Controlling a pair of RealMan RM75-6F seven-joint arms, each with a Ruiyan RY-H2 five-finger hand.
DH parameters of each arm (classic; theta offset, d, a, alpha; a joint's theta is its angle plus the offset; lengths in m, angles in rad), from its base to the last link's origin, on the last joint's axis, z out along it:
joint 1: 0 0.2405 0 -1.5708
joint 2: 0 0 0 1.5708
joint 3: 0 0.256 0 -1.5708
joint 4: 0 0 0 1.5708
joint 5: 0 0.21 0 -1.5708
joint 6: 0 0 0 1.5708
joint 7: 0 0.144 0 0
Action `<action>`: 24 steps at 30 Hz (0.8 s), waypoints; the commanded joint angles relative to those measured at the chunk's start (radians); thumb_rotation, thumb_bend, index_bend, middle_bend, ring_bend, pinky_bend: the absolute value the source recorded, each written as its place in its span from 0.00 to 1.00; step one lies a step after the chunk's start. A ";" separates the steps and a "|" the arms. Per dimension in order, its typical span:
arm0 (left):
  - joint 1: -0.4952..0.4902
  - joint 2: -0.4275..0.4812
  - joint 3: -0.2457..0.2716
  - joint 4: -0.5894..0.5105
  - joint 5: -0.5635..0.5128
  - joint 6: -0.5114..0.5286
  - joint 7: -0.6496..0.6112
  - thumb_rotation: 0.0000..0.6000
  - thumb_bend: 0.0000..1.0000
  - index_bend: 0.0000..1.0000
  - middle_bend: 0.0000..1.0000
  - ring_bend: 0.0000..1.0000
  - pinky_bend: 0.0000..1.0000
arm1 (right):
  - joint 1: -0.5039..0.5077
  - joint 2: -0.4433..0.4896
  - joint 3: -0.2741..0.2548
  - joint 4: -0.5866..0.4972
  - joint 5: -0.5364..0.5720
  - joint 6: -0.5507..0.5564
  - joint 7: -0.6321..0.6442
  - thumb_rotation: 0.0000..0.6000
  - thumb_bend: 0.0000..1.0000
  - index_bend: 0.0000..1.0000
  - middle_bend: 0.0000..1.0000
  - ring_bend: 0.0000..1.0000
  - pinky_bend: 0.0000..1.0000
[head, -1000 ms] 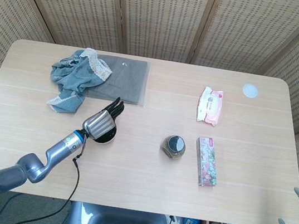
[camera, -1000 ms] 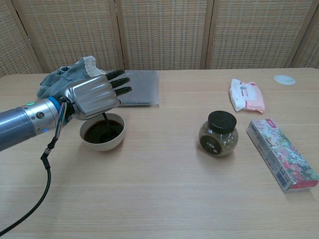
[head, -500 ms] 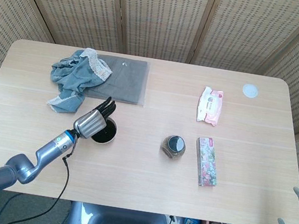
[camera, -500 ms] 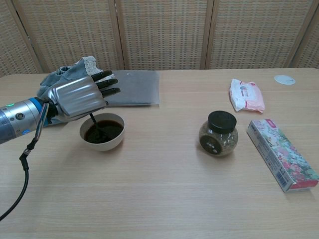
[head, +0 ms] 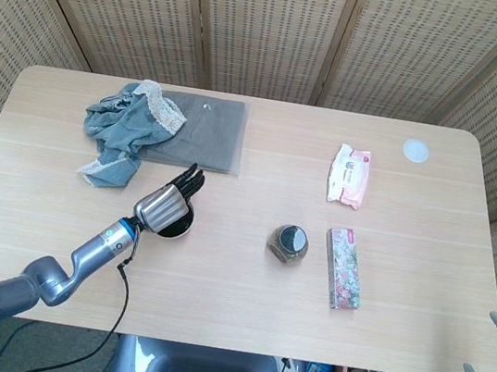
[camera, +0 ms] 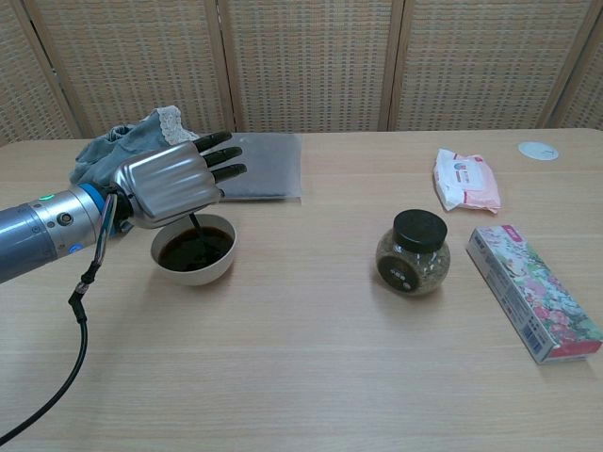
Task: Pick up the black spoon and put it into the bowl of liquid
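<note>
Left hand (camera: 172,185) above the bowl of liquid (camera: 194,250), pinching the black spoon (camera: 195,230) (handle upright, tip dipped in the dark liquid), other fingers (camera: 223,156) spread.

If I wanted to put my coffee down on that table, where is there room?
The front strip, nearer than the bowl, jar and box, is bare. So is the middle, between bowl and jar, and the back between the grey cloth and wipes. The back left is crowded: clothes, bowl and left hand.
</note>
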State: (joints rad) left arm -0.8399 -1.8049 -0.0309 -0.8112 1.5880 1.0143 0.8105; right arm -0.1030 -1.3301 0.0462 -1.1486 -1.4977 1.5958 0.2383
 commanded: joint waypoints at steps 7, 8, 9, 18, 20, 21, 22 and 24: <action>0.020 -0.007 -0.003 0.046 -0.028 -0.006 -0.019 1.00 0.41 0.69 0.10 0.00 0.00 | 0.002 -0.001 -0.002 -0.003 -0.005 -0.001 -0.004 1.00 0.21 0.17 0.19 0.01 0.04; 0.029 0.001 0.001 0.043 -0.029 0.001 -0.030 1.00 0.40 0.69 0.10 0.00 0.00 | 0.003 -0.001 -0.002 -0.004 -0.007 -0.001 -0.006 1.00 0.21 0.17 0.19 0.01 0.04; 0.032 0.006 0.002 0.040 -0.029 0.005 -0.036 1.00 0.40 0.69 0.10 0.00 0.00 | 0.004 0.000 -0.002 -0.005 -0.008 0.000 -0.008 1.00 0.21 0.17 0.19 0.01 0.04; 0.049 0.023 -0.008 0.009 -0.048 0.019 -0.054 1.00 0.40 0.50 0.05 0.00 0.00 | 0.004 0.002 -0.005 -0.013 -0.015 0.005 -0.014 1.00 0.21 0.17 0.19 0.01 0.04; 0.053 0.028 -0.007 -0.007 -0.051 0.019 -0.039 1.00 0.41 0.40 0.04 0.00 0.00 | 0.002 0.003 -0.005 -0.015 -0.015 0.009 -0.014 1.00 0.21 0.17 0.19 0.01 0.04; 0.056 0.031 -0.010 -0.018 -0.056 0.021 -0.029 1.00 0.41 0.32 0.02 0.00 0.00 | 0.001 0.003 -0.005 -0.015 -0.016 0.011 -0.014 1.00 0.21 0.17 0.19 0.01 0.04; 0.058 0.034 -0.013 -0.029 -0.062 0.021 -0.019 1.00 0.40 0.25 0.01 0.00 0.00 | 0.001 0.003 -0.005 -0.015 -0.016 0.012 -0.014 1.00 0.21 0.17 0.19 0.01 0.04; 0.064 0.044 -0.021 -0.060 -0.077 0.018 -0.002 1.00 0.40 0.14 0.00 0.00 0.00 | 0.000 0.004 -0.005 -0.015 -0.017 0.013 -0.013 1.00 0.21 0.17 0.19 0.01 0.04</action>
State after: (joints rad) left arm -0.7823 -1.7701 -0.0448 -0.8485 1.5240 1.0332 0.7923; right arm -0.1027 -1.3263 0.0414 -1.1639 -1.5146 1.6094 0.2255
